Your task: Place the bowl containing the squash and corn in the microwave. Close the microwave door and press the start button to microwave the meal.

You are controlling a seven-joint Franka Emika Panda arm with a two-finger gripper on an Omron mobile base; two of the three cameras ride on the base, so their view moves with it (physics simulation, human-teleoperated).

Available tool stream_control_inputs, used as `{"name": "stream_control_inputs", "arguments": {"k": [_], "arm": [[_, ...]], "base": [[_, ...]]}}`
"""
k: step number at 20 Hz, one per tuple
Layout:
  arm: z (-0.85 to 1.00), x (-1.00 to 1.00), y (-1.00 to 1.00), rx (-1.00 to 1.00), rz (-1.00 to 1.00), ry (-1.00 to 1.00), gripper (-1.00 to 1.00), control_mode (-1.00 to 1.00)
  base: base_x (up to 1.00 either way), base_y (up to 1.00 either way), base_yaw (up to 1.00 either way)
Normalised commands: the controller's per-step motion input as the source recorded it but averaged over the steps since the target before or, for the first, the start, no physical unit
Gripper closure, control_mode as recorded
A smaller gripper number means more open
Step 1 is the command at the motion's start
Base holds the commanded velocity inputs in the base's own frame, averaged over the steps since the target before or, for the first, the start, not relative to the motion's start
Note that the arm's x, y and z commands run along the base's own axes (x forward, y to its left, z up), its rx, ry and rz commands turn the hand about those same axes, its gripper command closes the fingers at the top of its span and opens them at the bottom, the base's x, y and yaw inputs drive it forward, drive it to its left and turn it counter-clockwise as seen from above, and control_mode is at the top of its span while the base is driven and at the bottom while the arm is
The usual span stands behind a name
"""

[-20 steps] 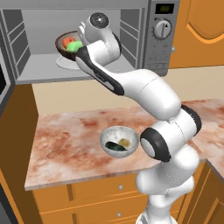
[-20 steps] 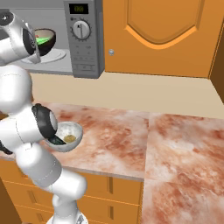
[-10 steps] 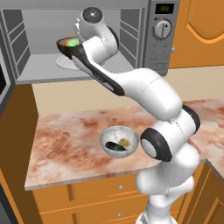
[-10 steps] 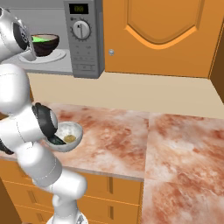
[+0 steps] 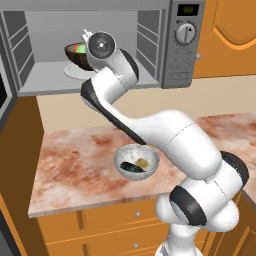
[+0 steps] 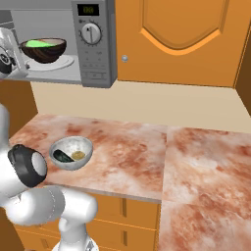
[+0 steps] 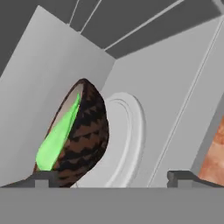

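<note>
microwave (image 6: 93, 44) display (image 6: 91, 10) digits blurred, no legible text

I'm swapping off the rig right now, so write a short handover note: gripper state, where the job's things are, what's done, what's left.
Gripper: open, holding nothing, at the microwave mouth with its fingertips backed off from the bowl.
Bowl: sits on the white turntable plate inside the microwave; corn and squash in it.
Microwave door: open, swung left.
Grey speckled bowl: on the counter, not part of the job.
Done: bowl placed.
Left: withdraw the arm, close the door, press start.
</note>
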Motion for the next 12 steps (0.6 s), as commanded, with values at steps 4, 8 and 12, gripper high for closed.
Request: {"name": "stream_control_inputs", "arguments": {"k": [4, 8, 12], "arm": [[0.32, -0.98, -0.2, -0.01, 0.01, 0.0, -1.0, -1.0], [0.17, -1.0, -0.19, -0.09, 0.11, 0.02, -1.0, -1.0], [0.13, -0.93, -0.14, -0.25, 0.2, 0.09, -1.0, -1.0]], "base": [[0.0, 0.0, 0.0], [0.0, 0.0, 0.0], [0.0, 0.0, 0.0]]}}
